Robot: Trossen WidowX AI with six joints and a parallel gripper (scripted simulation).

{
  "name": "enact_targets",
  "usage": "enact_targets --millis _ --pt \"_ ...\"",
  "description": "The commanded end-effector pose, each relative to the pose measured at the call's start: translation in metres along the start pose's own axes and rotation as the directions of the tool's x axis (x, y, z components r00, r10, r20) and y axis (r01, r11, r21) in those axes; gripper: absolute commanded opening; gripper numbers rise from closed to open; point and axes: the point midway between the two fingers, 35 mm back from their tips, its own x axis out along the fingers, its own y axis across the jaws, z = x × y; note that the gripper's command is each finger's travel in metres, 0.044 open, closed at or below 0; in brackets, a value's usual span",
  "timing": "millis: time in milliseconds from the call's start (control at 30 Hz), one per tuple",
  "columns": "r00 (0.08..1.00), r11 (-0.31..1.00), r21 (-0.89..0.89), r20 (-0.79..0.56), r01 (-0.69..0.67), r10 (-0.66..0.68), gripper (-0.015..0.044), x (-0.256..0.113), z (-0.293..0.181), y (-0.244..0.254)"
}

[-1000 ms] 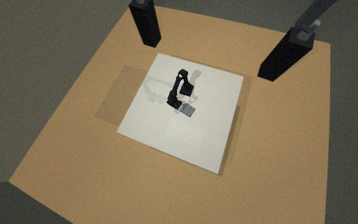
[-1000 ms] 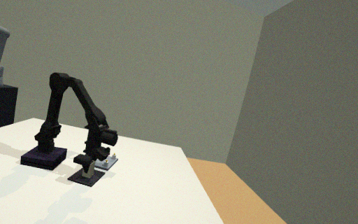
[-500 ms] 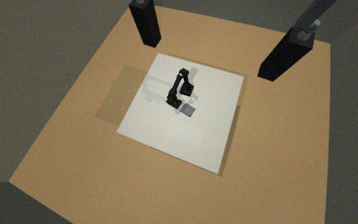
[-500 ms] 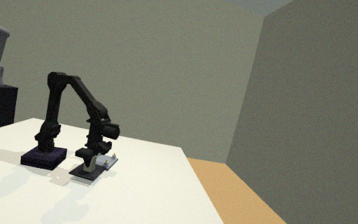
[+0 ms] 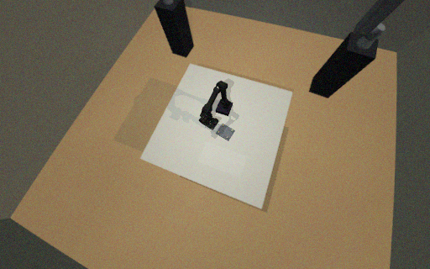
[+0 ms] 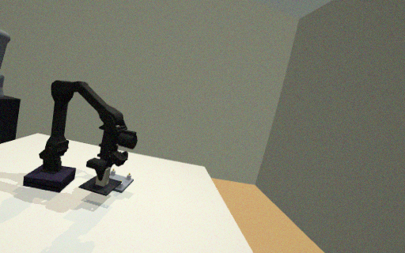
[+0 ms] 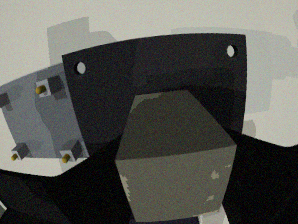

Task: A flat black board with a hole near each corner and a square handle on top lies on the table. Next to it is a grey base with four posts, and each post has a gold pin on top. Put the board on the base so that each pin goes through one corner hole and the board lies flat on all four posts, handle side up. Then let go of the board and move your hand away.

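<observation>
The hand [image 5: 209,120] [image 6: 104,175] [image 7: 166,131] is pinching the square handle [image 6: 102,179] [image 7: 175,127] of the black board [image 5: 214,125] [image 6: 90,186] [image 7: 150,57]. The exterior view shows the board's shadow apart from it on the surface, so the board is held up, roughly level, handle side up. The wrist view shows two corner holes along the board's far edge; at the exterior view's size they cannot be made out.

The grey base [image 5: 226,132] [image 6: 126,183] [image 7: 30,120] lies beside the board, with one edge partly overlapped by it in the wrist view. That view has three gold-tipped posts in sight, each outside the board's outline; the exterior view plainly shows two standing on the far side. From the top, the hand and arm hide most of the board, but the base shows well.

The black arm [image 5: 212,98] [image 6: 59,115] bends over from its dark purple block [image 5: 223,111] [image 6: 59,186]. Everything rests on a white square surface [image 5: 235,172] [image 6: 182,221], marked by soft shadows, above a wider tan tabletop [image 5: 113,202] [image 6: 241,205]. The top view adds two tall black pillars [image 5: 175,31] [image 5: 342,67] and the grey floor [image 5: 50,50]; the exterior view instead shows plain greenish-grey walls [image 6: 178,79] meeting in a corner.
</observation>
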Motion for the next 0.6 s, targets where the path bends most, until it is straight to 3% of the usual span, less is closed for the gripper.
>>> enact_targets --millis 0,567 --pt "1.0 1.0 0.004 0.005 -0.002 0.002 0.0 -0.013 0.0 0.0" --pt "1.0 1.0 0.002 0.007 -0.006 0.006 0.0 -0.023 0.004 0.025"
